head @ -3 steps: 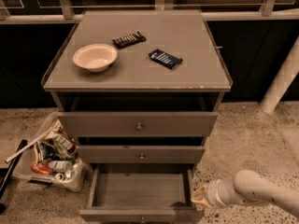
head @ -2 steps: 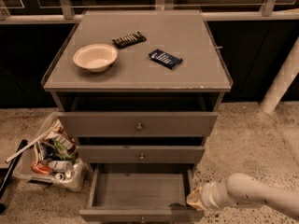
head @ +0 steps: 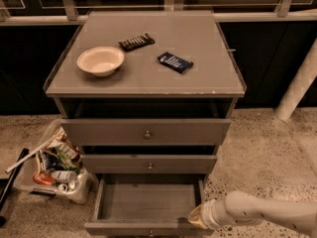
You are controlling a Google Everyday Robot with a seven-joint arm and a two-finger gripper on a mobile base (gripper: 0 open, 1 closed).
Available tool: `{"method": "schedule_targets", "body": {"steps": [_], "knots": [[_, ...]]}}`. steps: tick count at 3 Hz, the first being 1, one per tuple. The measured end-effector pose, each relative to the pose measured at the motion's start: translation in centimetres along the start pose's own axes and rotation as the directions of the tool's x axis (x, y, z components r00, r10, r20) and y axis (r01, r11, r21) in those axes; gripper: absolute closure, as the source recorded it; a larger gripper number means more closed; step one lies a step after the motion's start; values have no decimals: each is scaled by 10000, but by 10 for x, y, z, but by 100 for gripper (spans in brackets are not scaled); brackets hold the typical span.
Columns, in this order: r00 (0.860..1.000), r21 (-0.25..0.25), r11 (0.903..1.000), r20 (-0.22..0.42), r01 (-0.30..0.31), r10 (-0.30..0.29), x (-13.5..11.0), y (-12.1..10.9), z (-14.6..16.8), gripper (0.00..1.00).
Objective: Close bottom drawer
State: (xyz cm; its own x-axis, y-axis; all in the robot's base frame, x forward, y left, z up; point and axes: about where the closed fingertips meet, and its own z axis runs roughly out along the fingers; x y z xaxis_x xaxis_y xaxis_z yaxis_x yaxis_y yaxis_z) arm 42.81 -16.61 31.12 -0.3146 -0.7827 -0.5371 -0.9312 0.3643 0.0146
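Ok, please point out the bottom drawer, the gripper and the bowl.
bottom drawer (head: 148, 201): camera view, on its bare inside floor.
gripper (head: 196, 215): camera view, its tip at the drawer's front right corner.
bowl (head: 100, 60): camera view, its inside.

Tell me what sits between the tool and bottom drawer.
Nothing, in the camera view: the tool sits at the front right corner of the bottom drawer.

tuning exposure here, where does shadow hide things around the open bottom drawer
Camera view: dim warm light; the open grey wooden bottom drawer shows its floor, the pale gripper at its front right corner well lit; black shadow fills gaps above both upper drawers.
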Motion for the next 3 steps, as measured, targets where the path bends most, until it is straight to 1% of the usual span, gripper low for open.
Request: {"method": "schedule_targets", "body": {"steps": [1,2,3], "knots": [[9999,68,9999,-16,133,-133,8,4,29,100],[9990,69,9991,91,430,-431,17,12,47,100],[9988,-236,9988,257,434,-427,29,21,68,100]]}}
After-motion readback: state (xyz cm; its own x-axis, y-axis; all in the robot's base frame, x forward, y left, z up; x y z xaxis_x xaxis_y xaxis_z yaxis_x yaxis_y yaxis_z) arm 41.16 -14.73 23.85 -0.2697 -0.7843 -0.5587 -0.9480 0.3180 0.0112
